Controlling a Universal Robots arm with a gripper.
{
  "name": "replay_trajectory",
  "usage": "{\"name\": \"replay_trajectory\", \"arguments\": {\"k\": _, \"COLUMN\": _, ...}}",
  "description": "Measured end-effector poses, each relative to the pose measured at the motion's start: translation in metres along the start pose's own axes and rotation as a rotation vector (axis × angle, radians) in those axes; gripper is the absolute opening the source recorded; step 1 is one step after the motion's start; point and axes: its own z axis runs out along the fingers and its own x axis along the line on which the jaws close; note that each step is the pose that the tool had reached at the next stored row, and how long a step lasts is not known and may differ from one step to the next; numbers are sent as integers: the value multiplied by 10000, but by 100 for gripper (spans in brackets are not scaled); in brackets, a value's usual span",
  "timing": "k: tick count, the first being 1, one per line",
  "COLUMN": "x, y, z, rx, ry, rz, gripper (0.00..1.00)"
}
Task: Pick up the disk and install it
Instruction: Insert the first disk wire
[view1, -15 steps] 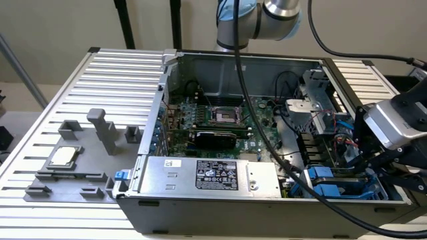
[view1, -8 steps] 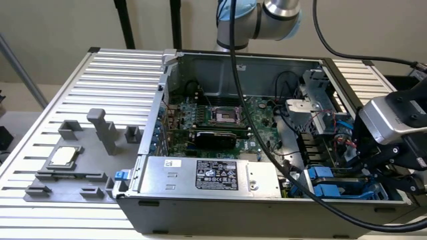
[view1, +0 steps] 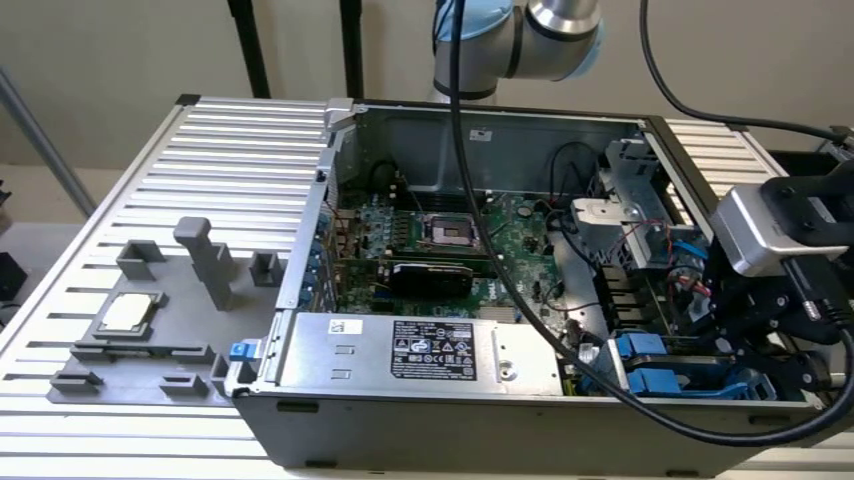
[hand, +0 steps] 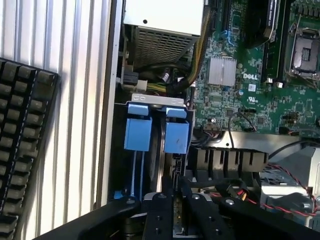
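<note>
The disk (hand: 177, 137) stands on edge in the drive bay at the corner of the open computer case (view1: 307, 250). It shows as a bright blue carrier end with a thin metal edge running back between my fingers. My gripper (hand: 175, 212) hangs right over it, with the two black fingers (hand: 159, 215) close together on that edge. A second blue carrier (hand: 137, 132) sits in the neighbouring slot, toward the case wall. In the exterior view the blue carriers (view1: 657, 365) are at the case's near corner on the exterior view's right, under the black wrist assembly (view1: 767, 320).
The grey power supply box (view1: 414, 350) lies beside the bay and the green motherboard (view1: 441, 240) fills the case floor. Red and black wires (hand: 285, 202) run close to my fingers. A keyboard (hand: 25, 150) lies outside the case on the ribbed table (view1: 227, 150). A grey fixture holds a small square chip (view1: 127, 312).
</note>
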Motion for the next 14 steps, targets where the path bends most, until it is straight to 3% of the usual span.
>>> {"name": "replay_trajectory", "arguments": {"k": 10, "x": -29, "y": -2, "z": 23, "rx": 82, "ry": -17, "rz": 833, "gripper": 16}}
{"name": "replay_trajectory", "arguments": {"k": 14, "x": -50, "y": -2, "z": 32, "rx": 55, "ry": -20, "rz": 1020, "gripper": 16}}
